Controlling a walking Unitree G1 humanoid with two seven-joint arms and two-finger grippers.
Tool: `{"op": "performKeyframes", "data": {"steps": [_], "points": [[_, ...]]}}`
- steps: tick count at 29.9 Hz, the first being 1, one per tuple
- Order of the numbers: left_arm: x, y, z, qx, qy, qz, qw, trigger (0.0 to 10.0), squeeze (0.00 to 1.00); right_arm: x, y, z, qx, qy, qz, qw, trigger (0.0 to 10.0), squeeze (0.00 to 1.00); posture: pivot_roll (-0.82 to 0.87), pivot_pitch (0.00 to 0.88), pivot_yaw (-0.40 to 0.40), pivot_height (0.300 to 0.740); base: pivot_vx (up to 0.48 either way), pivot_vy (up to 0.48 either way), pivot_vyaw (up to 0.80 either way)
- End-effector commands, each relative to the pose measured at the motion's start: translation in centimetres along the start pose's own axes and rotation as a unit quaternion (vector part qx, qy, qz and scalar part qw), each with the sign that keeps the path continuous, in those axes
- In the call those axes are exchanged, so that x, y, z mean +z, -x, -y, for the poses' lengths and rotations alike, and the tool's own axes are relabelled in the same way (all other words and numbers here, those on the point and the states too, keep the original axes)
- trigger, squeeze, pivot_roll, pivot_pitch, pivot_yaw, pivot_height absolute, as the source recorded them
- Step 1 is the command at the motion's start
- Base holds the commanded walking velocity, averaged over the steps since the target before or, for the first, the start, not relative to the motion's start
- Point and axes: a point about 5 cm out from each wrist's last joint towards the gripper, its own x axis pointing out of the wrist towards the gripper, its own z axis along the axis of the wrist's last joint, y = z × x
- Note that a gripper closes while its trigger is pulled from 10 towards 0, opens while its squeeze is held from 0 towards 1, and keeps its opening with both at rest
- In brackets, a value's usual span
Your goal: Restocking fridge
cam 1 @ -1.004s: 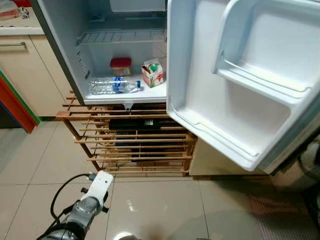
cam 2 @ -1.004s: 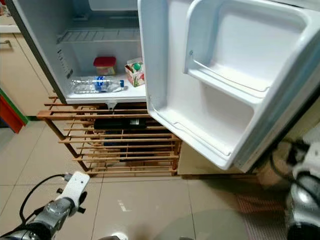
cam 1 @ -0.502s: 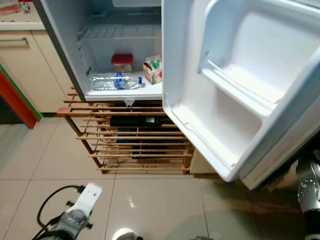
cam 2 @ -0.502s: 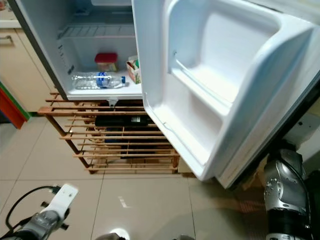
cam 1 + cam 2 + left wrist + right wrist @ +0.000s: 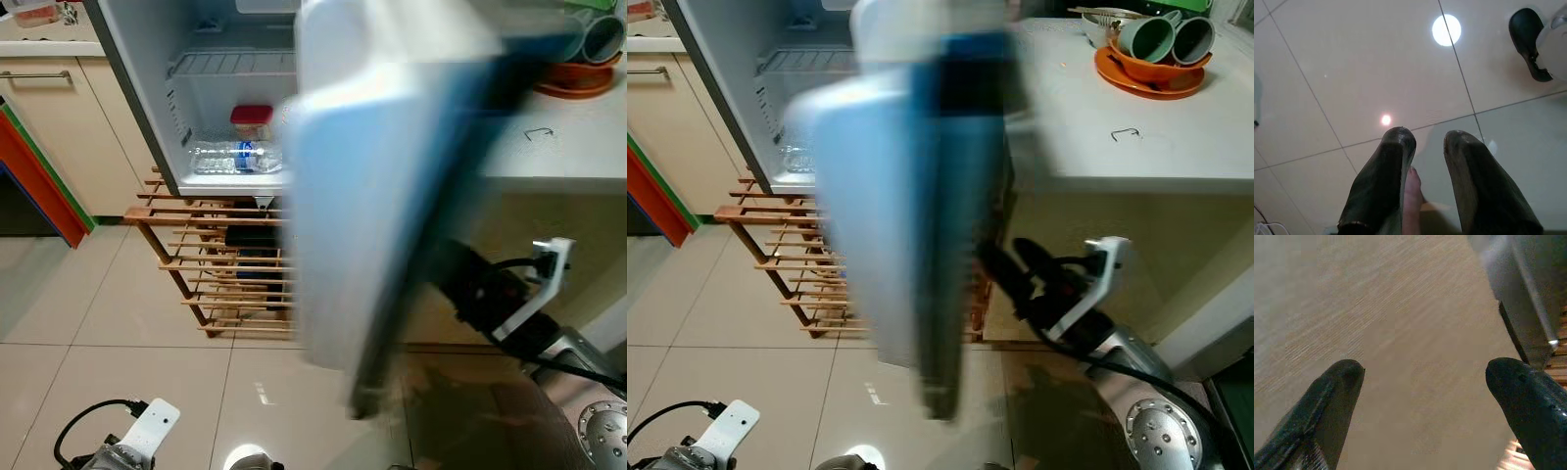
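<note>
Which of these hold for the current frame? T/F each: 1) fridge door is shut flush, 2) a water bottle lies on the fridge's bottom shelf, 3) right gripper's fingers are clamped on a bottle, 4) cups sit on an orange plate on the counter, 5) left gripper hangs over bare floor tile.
1) False. The fridge door is blurred and edge-on, still ajar; the interior shows beside it.
2) True. The water bottle lies on its side there, in front of a red-lidded container.
3) False. The right gripper has its fingers spread, holding nothing.
4) True. Green cups rest on the orange plate.
5) True. The left gripper points at floor tile, empty.
</note>
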Motion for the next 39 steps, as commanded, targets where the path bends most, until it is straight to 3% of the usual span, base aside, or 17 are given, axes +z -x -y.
{"op": "performKeyframes", "data": {"steps": [1, 6, 8, 9, 11, 14, 18, 19, 20, 21, 24, 26, 27, 28, 29, 33, 39], "points": [[-0.4, 0.0, 0.1, -0.004, -0.008, -0.007, 1.000, 10.0, 0.00, 0.2, 0.1, 0.0, 0.000, 0.003, -0.007, 1.000, 10.0, 0.00, 0.01, 0.035, 0.045, 0.730, 0.000, 0.000, 0.00], [0.7, 0.0, 0.2, -0.001, -0.022, 0.012, 1.000, 10.0, 0.00, 0.3, 0.4, 2.4, -0.090, 0.027, -0.010, 0.996, 10.0, 0.00, 0.01, 0.037, 0.038, 0.730, 0.000, 0.000, 0.00], [1.7, 0.1, 0.0, 0.003, -0.016, 0.046, 0.999, 10.0, 0.00, 1.0, 0.5, 5.3, -0.220, 0.119, -0.004, 0.968, 10.0, 0.00, 0.01, 0.036, 0.037, 0.730, 0.000, 0.000, 0.00], [2.9, 0.2, -0.4, 0.018, -0.006, 0.076, 0.997, 10.0, 0.00, 1.7, 0.8, 6.6, -0.282, 0.177, 0.007, 0.943, 10.0, 0.00, 0.02, 0.035, 0.035, 0.730, 0.000, 0.000, 0.00], [5.0, 0.7, -1.2, 0.038, 0.023, 0.132, 0.990, 10.0, 0.00, 2.8, 1.1, 7.5, -0.347, 0.229, 0.037, 0.909, 10.0, 0.00, 0.02, 0.033, 0.035, 0.730, 0.000, 0.000, 0.00], [7.0, 1.2, -1.5, 0.051, 0.045, 0.189, 0.980, 10.0, 0.00, 3.1, 1.0, 7.4, -0.372, 0.245, 0.059, 0.894, 10.0, 0.00, 0.04, 0.027, 0.033, 0.730, 0.000, 0.000, 0.00], [10.0, 2.3, -1.5, 0.059, 0.086, 0.292, 0.951, 10.0, 0.00, 2.4, 0.4, 7.0, -0.397, 0.286, 0.079, 0.868, 10.0, 0.00, 0.05, 0.025, 0.030, 0.730, 0.000, 0.000, 0.00], [13.3, 4.1, -1.8, 0.062, 0.095, 0.382, 0.917, 10.0, 0.00, 1.6, -0.1, 6.8, -0.400, 0.274, 0.078, 0.871, 10.0, 0.00, 0.06, 0.022, 0.024, 0.730, 0.000, 0.000, 0.00], [13.3, 4.1, -1.8, 0.062, 0.095, 0.382, 0.917, 10.0, 0.00, 1.6, -0.1, 6.8, -0.400, 0.274, 0.078, 0.871, 10.0, 0.00, 0.06, 0.022, 0.024, 0.730, 0.000, 0.000, 0.00], [15.0, 5.3, -1.9, 0.066, 0.104, 0.433, 0.893, 10.0, 0.00, 1.3, -0.3, 6.6, -0.401, 0.281, 0.083, 0.868, 10.0, 0.00, 0.07, 0.023, 0.020, 0.730, 0.000, 0.000, 0.00], [19.6, 11.2, -2.4, 0.077, 0.126, 0.585, 0.797, 10.0, 0.00, -0.2, -1.4, 5.4, -0.382, 0.282, 0.088, 0.876, 10.0, 0.00, 0.08, 0.021, 0.019, 0.730, 0.000, 0.000, 0.00], [20.7, 13.7, -2.5, 0.078, 0.145, 0.630, 0.759, 10.0, 0.00, -1.0, -1.9, 4.7, -0.368, 0.280, 0.089, 0.882, 10.0, 0.00, 0.08, 0.020, 0.019, 0.730, 0.000, 0.000, 0.00], [20.7, 13.7, -2.5, 0.078, 0.145, 0.630, 0.759, 10.0, 0.00, -1.0, -1.9, 4.7, -0.368, 0.280, 0.089, 0.882, 10.0, 0.00, 0.08, 0.020, 0.019, 0.730, 0.000, 0.000, 0.00], [21.1, 14.9, -2.6, 0.084, 0.150, 0.646, 0.743, 10.0, 0.00, -1.4, -2.0, 4.4, -0.362, 0.272, 0.090, 0.887, 10.0, 0.00, 0.09, 0.013, 0.014, 0.730, 0.000, 0.000, 0.00], [21.7, 17.0, -2.6, 0.079, 0.165, 0.676, 0.714, 10.0, 0.00, -2.2, -2.4, 4.1, -0.356, 0.264, 0.085, 0.892, 10.0, 0.00, 0.09, 0.009, 0.014, 0.730, 0.000, 0.000, 0.00], [22.3, 18.8, -2.6, 0.080, 0.166, 0.700, 0.690, 10.0, 0.00, -3.0, -3.0, 4.0, -0.347, 0.255, 0.080, 0.899, 10.0, 0.00, 0.11, 0.000, 0.009, 0.730, 0.000, 0.328, 0.18], [21.8, 18.8, -2.4, 0.073, 0.177, 0.686, 0.702, 10.0, 0.00, -3.2, -3.5, 4.2, -0.342, 0.261, 0.075, 0.900, 10.0, 0.00, 0.11, 0.000, 0.008, 0.730, 0.000, 0.451, 0.72]]}}
